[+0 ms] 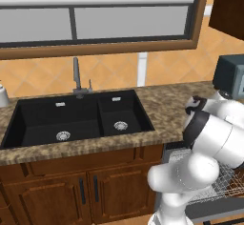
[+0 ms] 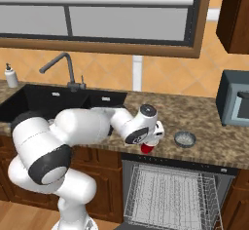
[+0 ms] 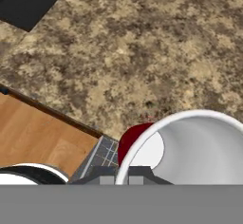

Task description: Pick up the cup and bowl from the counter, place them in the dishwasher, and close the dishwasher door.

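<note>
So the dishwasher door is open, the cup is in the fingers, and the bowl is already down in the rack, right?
Not quite. The bowl is not in the rack; it sits on the counter, as the right base view shows. The dishwasher door is open, and the hand view shows the cup at the fingers.

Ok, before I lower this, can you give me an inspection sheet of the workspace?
Surface: speckled counter with black double sink.
Job's things: cup held at the counter's front edge, above the dishwasher, which is open with its wire rack showing; bowl on the counter to the cup's right.
Clutter: soap bottle by the sink, microwave at far right.
Grippers: jaws shut on the cup's rim.
Cables: nothing seen.
Surroundings: window, faucet, wooden cabinets.
</note>
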